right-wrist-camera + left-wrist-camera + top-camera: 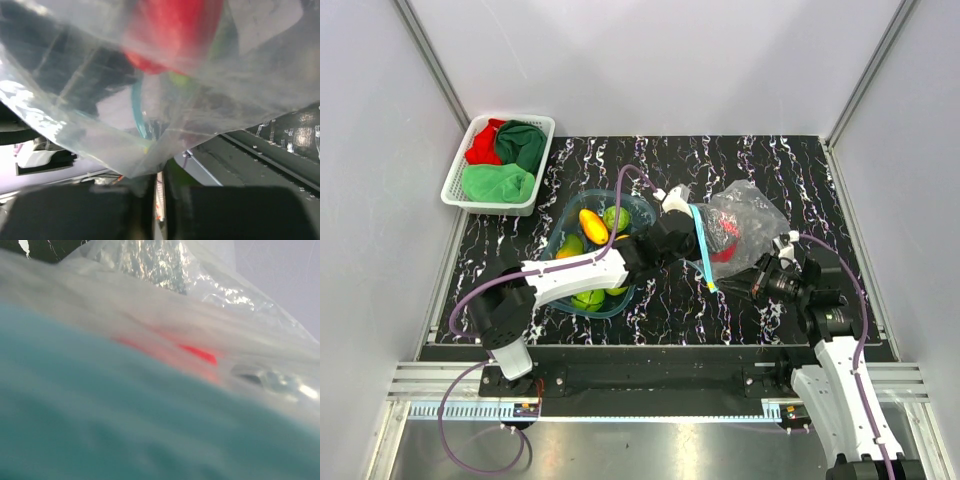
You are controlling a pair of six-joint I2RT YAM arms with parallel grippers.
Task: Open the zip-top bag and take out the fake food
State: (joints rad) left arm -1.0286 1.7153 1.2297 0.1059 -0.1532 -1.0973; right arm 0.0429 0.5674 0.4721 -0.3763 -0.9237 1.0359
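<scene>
Black white-veined table (pixel 620 160); clear bag (pixel 755 215), teal zip strip (pixel 704 248), red food (pixel 723 245) inside; white basket (pixel 450 190) upper left.

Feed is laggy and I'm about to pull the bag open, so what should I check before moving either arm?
1. Right fingers pinching a corner of the zip-top bag: ok.
2. Left fingers at the teal zip strip: ok in the top view.
3. Left grip on the strip: cannot tell, wrist view blurred.
4. Bag mouth open: cannot tell.
5. Red fake food inside the bag: ok, visible through the plastic.
6. Blue tub beside the left arm: ok.
</scene>
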